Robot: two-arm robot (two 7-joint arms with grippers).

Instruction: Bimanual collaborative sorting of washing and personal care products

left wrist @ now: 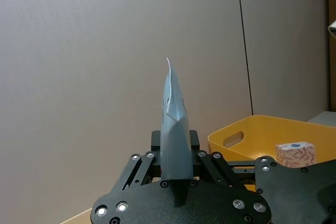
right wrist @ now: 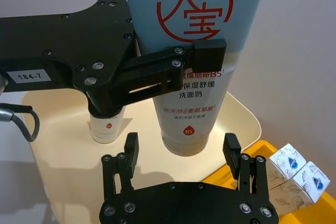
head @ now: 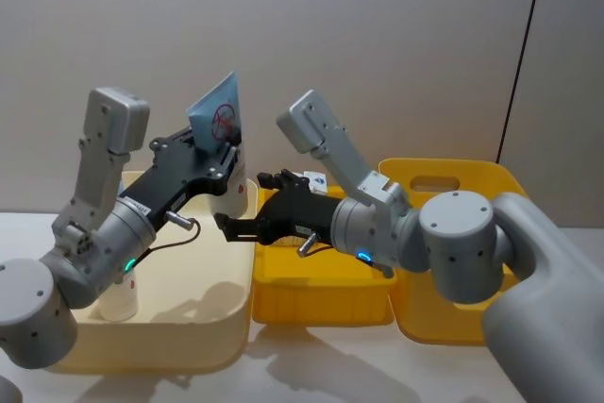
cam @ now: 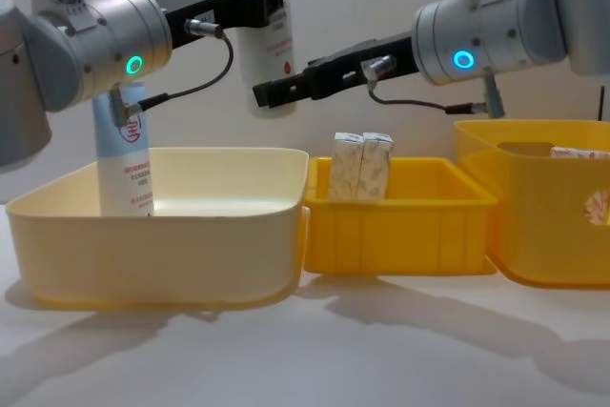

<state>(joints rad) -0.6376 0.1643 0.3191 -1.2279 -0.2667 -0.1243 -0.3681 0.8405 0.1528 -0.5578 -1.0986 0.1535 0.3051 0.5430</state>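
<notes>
Handover underway: my left gripper (right wrist: 205,51) clamps the tall light-blue squeeze tube (right wrist: 194,35) aloft; my right gripper (right wrist: 181,148), at its three o'clock, spreads wide and must close around the cap end.

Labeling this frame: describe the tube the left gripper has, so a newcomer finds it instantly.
Start at the cream bin on the robot's left. Above its inner edge, the left gripper holds a light-blue-and-white tube in the air, cap down, red circle mark up top. Its lookalike, the second tube, stands inside the bin; the held one is airborne, with the open right gripper beside its cap.
</notes>
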